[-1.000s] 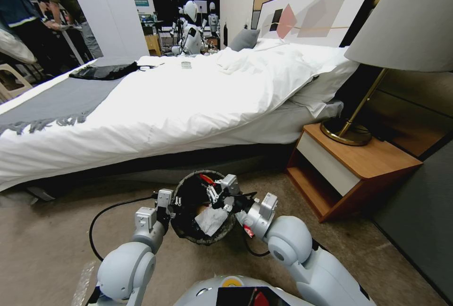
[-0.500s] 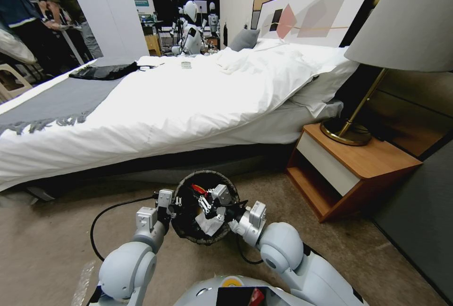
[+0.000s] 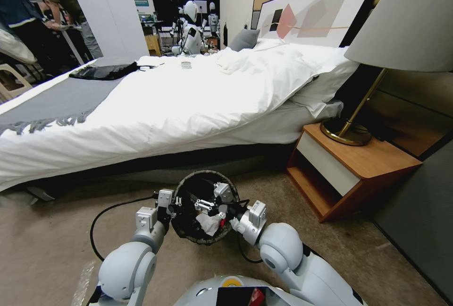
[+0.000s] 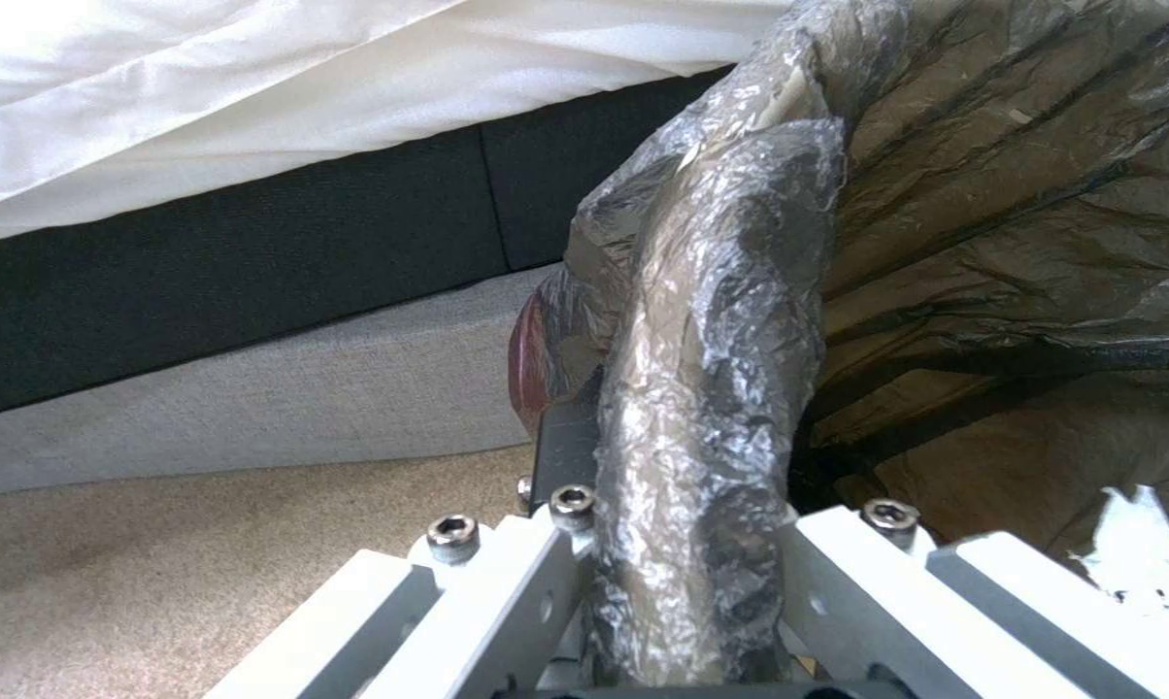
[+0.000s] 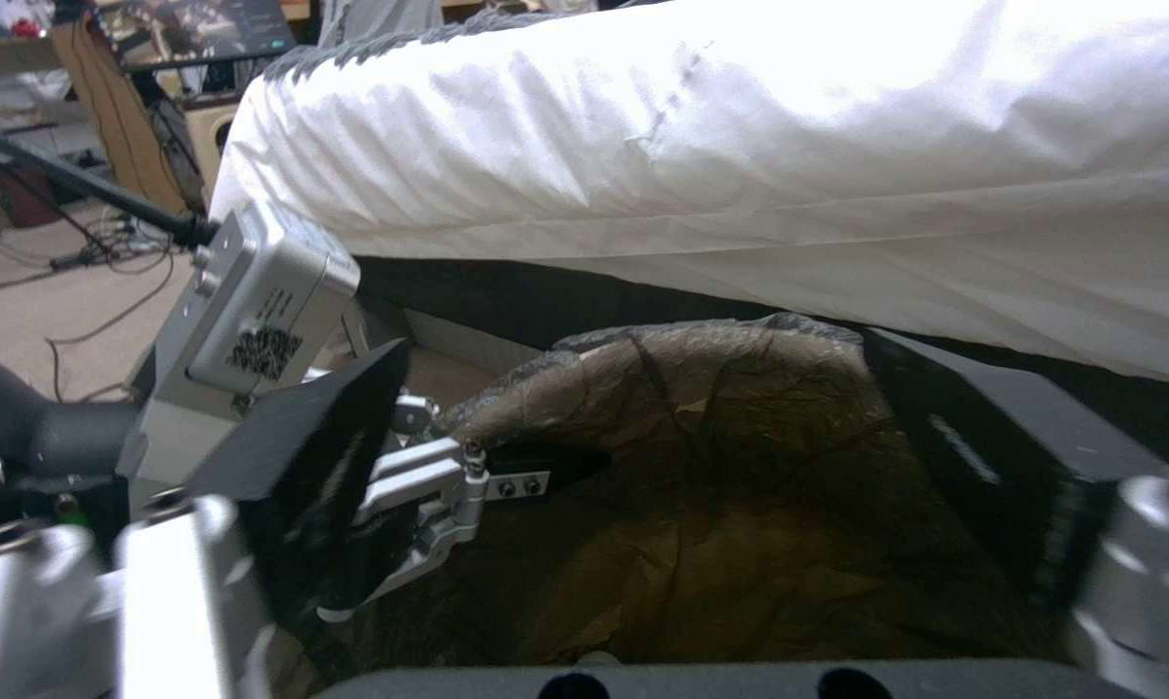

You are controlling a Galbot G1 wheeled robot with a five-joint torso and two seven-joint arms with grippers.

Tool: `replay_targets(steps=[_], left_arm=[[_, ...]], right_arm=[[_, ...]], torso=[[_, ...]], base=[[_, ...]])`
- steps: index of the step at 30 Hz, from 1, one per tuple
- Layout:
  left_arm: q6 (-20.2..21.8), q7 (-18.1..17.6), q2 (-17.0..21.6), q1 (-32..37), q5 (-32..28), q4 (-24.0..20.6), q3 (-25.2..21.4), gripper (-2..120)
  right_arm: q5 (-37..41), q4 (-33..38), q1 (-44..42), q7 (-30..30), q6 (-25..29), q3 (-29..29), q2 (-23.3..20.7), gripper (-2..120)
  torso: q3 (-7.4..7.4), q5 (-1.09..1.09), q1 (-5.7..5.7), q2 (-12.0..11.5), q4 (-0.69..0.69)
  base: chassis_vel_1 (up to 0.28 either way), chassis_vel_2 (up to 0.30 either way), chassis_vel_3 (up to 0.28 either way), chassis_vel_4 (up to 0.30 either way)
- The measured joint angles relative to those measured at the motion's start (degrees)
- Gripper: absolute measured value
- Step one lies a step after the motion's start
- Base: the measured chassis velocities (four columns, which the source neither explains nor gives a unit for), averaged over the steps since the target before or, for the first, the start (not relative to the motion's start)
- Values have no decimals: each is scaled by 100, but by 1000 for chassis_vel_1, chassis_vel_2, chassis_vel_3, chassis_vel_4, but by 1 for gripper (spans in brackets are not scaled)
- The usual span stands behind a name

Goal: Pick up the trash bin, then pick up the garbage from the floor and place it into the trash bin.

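**Bin held at rim, right gripper inside over the mouth**

The bin [image 3: 204, 207] is off the floor just in front of the robot, between its two arms, near the bed [image 3: 188, 103] edge. Mouth faces up, slightly tipped toward the head camera; long axis near upright. Black liner [image 4: 715, 388] folded over the rim.

Left gripper [image 3: 173, 202] is clamped on the bin's left rim: in the left wrist view the liner-wrapped rim runs between its fingers [image 4: 507, 592], one inside, one outside. Likely held that way to keep the mouth open and steady for drops.

Right gripper [image 3: 207, 206] is reaching in over the bin mouth from the right side, jaws parted, nothing seen between them in the right wrist view. White tissue [image 3: 210, 223] lies just beneath it inside the bin, apparently let go; can't confirm contact. Looks like a drop-off pose.

Outward: carpet floor [image 3: 47, 244], black cable [image 3: 101, 216] on it to the left, nightstand [image 3: 349, 174] with lamp [image 3: 373, 89] to the right.
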Motion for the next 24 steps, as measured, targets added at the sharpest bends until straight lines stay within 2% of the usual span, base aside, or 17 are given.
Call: replay_targets(steps=[9,10,15,24], left_arm=[[-1,2,5,2,0,-7,-1,1],[-1,2,8,14,0,-12,-8,1],[-3,4,8,19,-1,-15,-14,1],[-18,8,-13,13,-1,-16,-36,1]], right_arm=[[57,183,-153,49,23,292,-41,100],[173,430,-203,203,52,541,-42,100],[452,1010,-288,659,68,990,-150,100],[707,1133,-583,1345,133,1902,-188,100]], torso=[[0,0,0,0,0],[0,1,0,0,0],[0,0,0,0,0],[0,1,0,0,0]], base=[[0,0,0,0],[0,0,0,0],[0,0,0,0],[0,0,0,0]])
